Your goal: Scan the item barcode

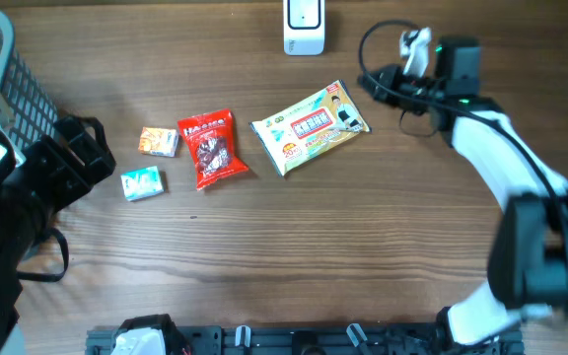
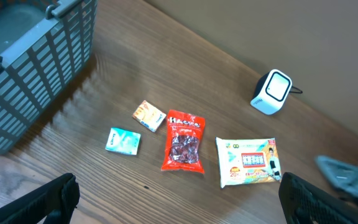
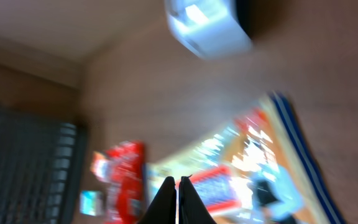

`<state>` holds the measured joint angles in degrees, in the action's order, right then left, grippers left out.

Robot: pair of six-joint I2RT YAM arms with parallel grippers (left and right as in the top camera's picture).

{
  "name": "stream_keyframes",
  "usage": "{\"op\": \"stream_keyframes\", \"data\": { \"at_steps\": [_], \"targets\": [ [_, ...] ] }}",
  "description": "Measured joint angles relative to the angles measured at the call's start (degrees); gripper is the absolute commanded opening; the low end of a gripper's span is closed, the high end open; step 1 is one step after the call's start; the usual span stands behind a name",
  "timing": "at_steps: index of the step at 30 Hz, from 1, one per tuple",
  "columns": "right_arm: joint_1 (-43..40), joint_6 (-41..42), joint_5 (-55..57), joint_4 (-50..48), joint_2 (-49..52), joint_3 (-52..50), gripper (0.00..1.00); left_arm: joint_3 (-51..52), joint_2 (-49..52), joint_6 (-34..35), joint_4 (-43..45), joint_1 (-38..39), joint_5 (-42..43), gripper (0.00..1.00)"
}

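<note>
Several packaged items lie on the wooden table: a white wipes pack point(image 1: 311, 126) point(image 2: 247, 162), a red snack bag point(image 1: 212, 148) point(image 2: 184, 142), a small orange box point(image 1: 159, 141) point(image 2: 149, 116) and a small teal box point(image 1: 142, 183) point(image 2: 123, 140). The white barcode scanner point(image 1: 304, 28) point(image 2: 271, 92) stands at the far edge. My right gripper point(image 1: 367, 85) point(image 3: 178, 180) is shut and empty, hovering just right of the wipes pack; its view is blurred. My left gripper point(image 1: 75, 158) point(image 2: 179, 208) is wide open and empty, left of the small boxes.
A grey slatted basket point(image 1: 8, 69) point(image 2: 30, 68) stands at the far left, beside my left arm. A black cable loops around my right wrist near the table's back right.
</note>
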<state>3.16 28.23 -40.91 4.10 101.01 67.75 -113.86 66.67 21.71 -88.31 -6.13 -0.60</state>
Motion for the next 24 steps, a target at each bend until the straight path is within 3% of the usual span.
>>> {"op": "stream_keyframes", "data": {
  "at_steps": [6,8,10,12,19,24],
  "targets": [
    [5.88,-0.02,0.39,1.05,-7.41,0.83,0.08,0.0,0.0,0.0,-0.02,0.0,0.0,1.0],
    [9.86,-0.17,2.36,3.45,-6.47,0.83,0.28,0.0,0.0,0.0,-0.02,0.0,0.0,1.0],
    [13.97,-0.81,5.25,5.42,-4.66,0.83,0.64,0.0,0.0,0.0,0.02,0.0,0.0,1.0],
    [17.29,-2.69,7.82,7.13,-2.91,0.79,0.79,0.0,0.0,0.0,0.0,0.0,-0.02,1.0],
    [32.59,-13.0,29.75,18.86,0.9,0.39,0.83,0.0,0.0,0.0,0.0,0.0,0.0,1.0],
    [38.64,-18.67,42.07,19.5,0.9,0.35,0.83,0.0,0.0,0.0,0.0,0.0,0.0,1.0]
  ]
}}
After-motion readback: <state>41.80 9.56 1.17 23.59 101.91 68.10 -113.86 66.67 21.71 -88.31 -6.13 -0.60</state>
